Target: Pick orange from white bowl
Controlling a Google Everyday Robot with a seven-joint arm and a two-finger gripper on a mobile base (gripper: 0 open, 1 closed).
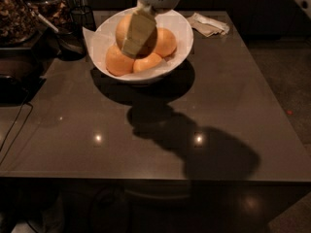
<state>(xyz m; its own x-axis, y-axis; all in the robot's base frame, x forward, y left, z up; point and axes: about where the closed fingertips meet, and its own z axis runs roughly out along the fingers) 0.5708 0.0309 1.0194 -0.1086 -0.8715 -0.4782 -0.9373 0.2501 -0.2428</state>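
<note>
Camera view: hand (132, 43) at orange (120, 30) in white bowl (185, 33) on table (228, 101).

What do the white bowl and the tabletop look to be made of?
The white bowl is likely glazed ceramic, though plastic is possible: its wall is smooth and glossy. The tabletop looks like dark polished stone or laminate, and it mirrors lights as bright spots. The tool hangs over the bowl, in front of the orange.
</note>
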